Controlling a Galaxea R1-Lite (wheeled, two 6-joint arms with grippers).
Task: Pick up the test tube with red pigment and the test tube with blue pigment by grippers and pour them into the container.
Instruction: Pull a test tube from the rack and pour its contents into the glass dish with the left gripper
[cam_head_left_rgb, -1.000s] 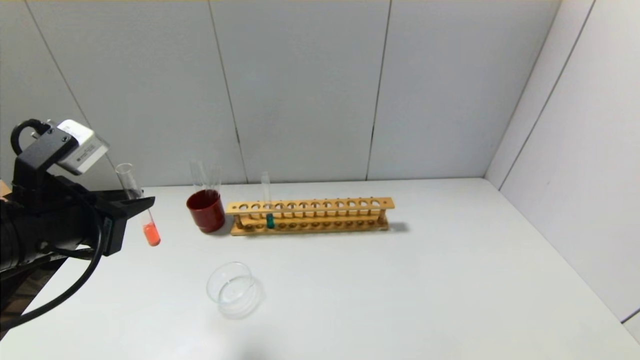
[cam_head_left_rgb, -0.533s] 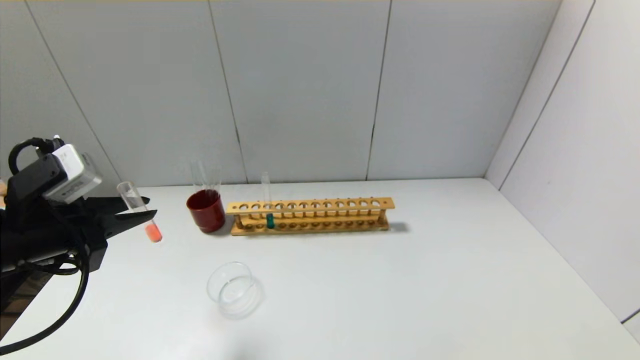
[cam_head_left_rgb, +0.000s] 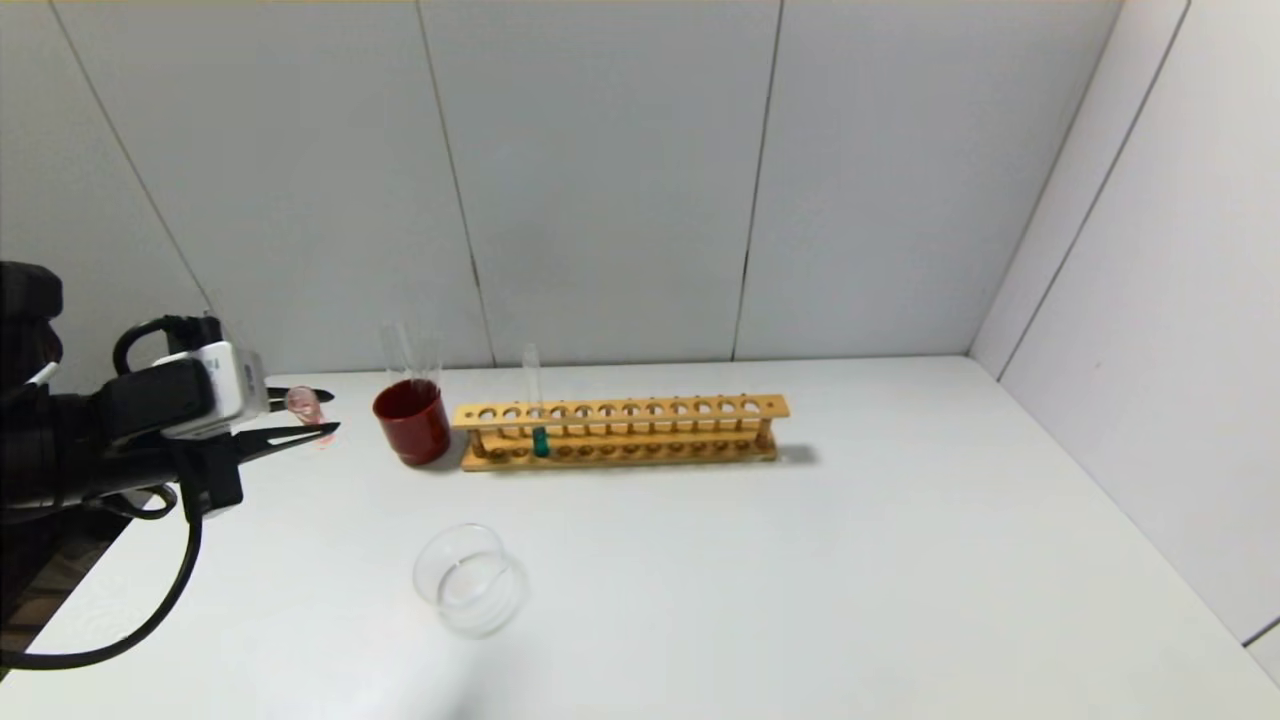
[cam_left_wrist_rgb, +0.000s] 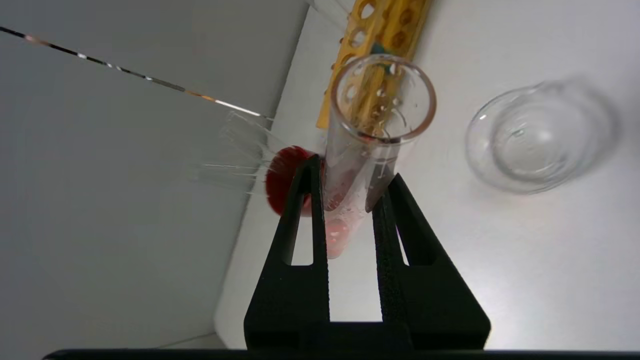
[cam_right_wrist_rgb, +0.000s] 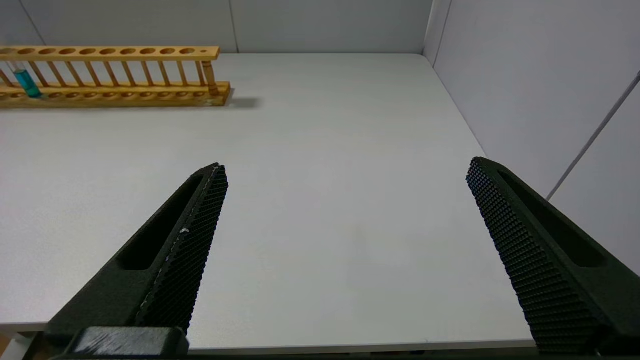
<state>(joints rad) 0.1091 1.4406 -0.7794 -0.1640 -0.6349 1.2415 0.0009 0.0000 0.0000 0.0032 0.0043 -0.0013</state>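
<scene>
My left gripper (cam_head_left_rgb: 303, 418) is shut on the test tube with red pigment (cam_head_left_rgb: 306, 406) at the far left of the table, left of the red cup. In the left wrist view the gripper (cam_left_wrist_rgb: 352, 170) clamps the tube (cam_left_wrist_rgb: 357, 165) mid-length; its open mouth faces the camera and the orange-red liquid (cam_left_wrist_rgb: 336, 235) sits at the rounded end. The test tube with blue pigment (cam_head_left_rgb: 538, 438) stands in the wooden rack (cam_head_left_rgb: 620, 432), and shows in the right wrist view (cam_right_wrist_rgb: 25, 82). The clear glass container (cam_head_left_rgb: 468, 580) sits near the front, also in the left wrist view (cam_left_wrist_rgb: 537, 137). My right gripper (cam_right_wrist_rgb: 348, 167) is open and empty above the table's near right part.
A dark red cup (cam_head_left_rgb: 412, 422) holding plain clear tubes stands just left of the rack, close to my left gripper. The rack (cam_right_wrist_rgb: 115, 75) runs along the back. Grey walls close the back and the right side.
My left gripper has dropped lower and turned, tipping the red tube from near upright to a slant, and has shifted slightly right toward the red cup. The container and rack have not moved.
</scene>
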